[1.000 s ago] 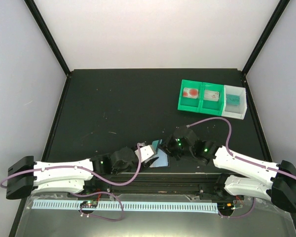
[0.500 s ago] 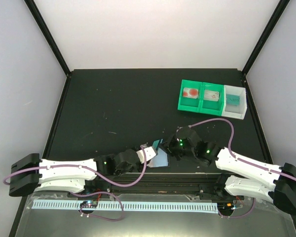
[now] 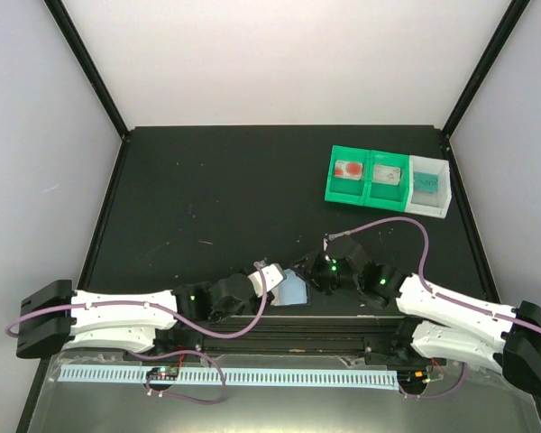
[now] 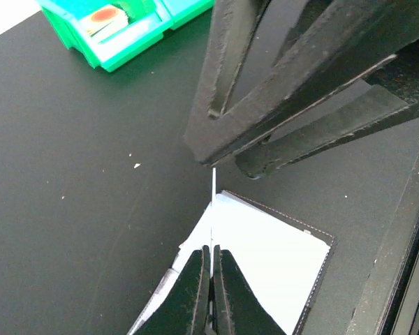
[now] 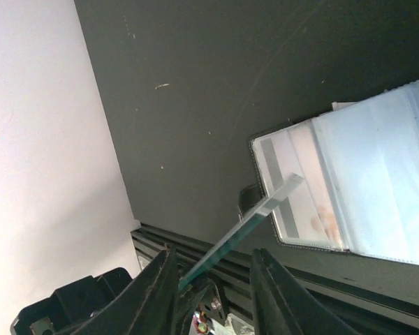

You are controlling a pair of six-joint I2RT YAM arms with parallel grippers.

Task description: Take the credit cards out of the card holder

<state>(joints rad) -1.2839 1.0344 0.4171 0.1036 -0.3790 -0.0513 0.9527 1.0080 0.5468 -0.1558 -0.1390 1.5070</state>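
The card holder [image 3: 294, 291] lies open near the table's front edge, its pale grey and light blue panels [image 5: 349, 188] facing up. My left gripper [image 4: 211, 248] is shut on a thin teal credit card that stands edge-on above the holder. It is already out of the holder. My right gripper [image 5: 213, 255] hovers just right of the holder with its jaws apart. The same teal-to-pale credit card [image 5: 258, 222] slants between them, its far end over the holder. It leans at the left finger and the other finger stands clear of it. From above, both grippers [image 3: 272, 273] [image 3: 317, 269] flank the holder.
A green-and-white three-compartment tray [image 3: 370, 197] stands at the back right with cards in it, one of them teal [image 3: 428, 183]. The same tray [image 4: 126, 52] shows at the top left of the left wrist view. The black frame rail [image 5: 195, 244] runs along the table's near edge.
The left jaws have closed onto the teal credit card. The right jaws have parted around the card, and the right gripper has shifted slightly right. The teal card no longer shows from above.
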